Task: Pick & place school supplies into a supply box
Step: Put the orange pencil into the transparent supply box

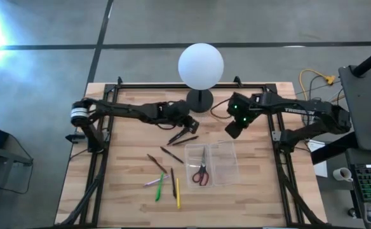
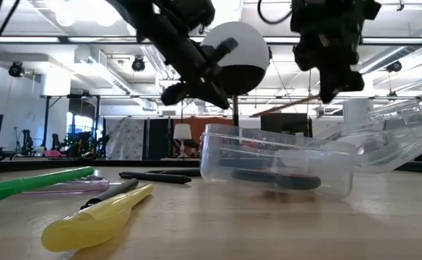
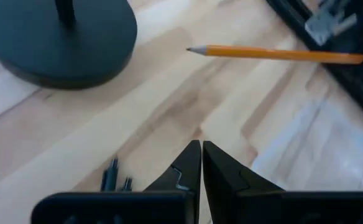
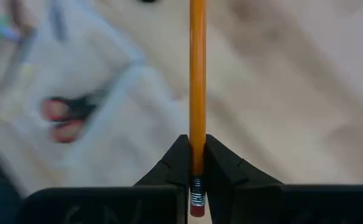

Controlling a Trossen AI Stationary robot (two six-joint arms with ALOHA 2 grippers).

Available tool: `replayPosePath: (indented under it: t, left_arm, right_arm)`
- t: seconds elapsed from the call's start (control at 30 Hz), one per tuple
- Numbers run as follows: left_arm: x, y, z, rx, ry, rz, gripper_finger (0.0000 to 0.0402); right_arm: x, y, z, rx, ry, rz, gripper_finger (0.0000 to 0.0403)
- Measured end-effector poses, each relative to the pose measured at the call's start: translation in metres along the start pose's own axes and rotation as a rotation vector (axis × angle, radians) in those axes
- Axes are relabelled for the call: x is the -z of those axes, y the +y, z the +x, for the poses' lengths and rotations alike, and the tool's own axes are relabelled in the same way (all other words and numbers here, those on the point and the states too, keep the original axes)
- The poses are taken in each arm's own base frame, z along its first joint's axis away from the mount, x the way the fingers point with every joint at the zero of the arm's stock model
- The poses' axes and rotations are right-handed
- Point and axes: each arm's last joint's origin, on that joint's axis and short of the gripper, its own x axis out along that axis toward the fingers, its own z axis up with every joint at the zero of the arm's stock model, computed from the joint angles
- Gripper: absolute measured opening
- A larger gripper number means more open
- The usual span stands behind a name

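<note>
- Right gripper (image 4: 197,163) pinches an orange pencil (image 4: 197,74) near its eraser end — raised above the table, just beside the clear supply box (image 1: 222,166).
- Left gripper (image 3: 201,163) — fingers pressed together, empty — hovers near the lamp base (image 3: 57,37).
- Red-handled scissors (image 1: 201,172) lie inside the box.

Both arms are matte black, jointed tubes; the left arm (image 1: 134,111) carries a silver ring near its base; the right arm (image 1: 300,114) shows white lettering and green lights.
</note>
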Motion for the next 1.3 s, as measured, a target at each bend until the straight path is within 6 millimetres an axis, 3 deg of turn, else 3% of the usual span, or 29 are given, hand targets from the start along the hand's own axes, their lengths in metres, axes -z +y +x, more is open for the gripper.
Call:
replayPosePath:
  t: [0.3, 0.47, 0.8, 1.13, 1.3]
  left_arm:
    - [0.034, 0.012, -0.033, 0.021, 0.046, 0.108, 0.0000]
    - [0.049, 0.025, -0.053, 0.031, 0.055, 0.113, 0.0000]
    - [0.066, 0.044, -0.091, 0.092, 0.012, -0.014, 0.0000]
    - [0.074, 0.049, -0.106, 0.128, 0.045, -0.054, 0.0000]
    - [0.068, 0.044, -0.109, 0.151, 0.022, -0.049, 0.0000]
  right_arm:
    - [0.013, 0.058, 0.025, -0.193, -0.009, 0.214, 0.0014]
    - [0.028, 0.085, 0.042, -0.207, -0.048, 0.322, 0.0022]
    - [0.064, 0.122, 0.077, -0.200, -0.088, 0.309, 0.0024]
    - [0.110, 0.154, 0.130, -0.214, -0.158, 0.421, 0.0026]
    - [0.113, 0.155, 0.149, -0.206, -0.225, 0.511, 0.0026]
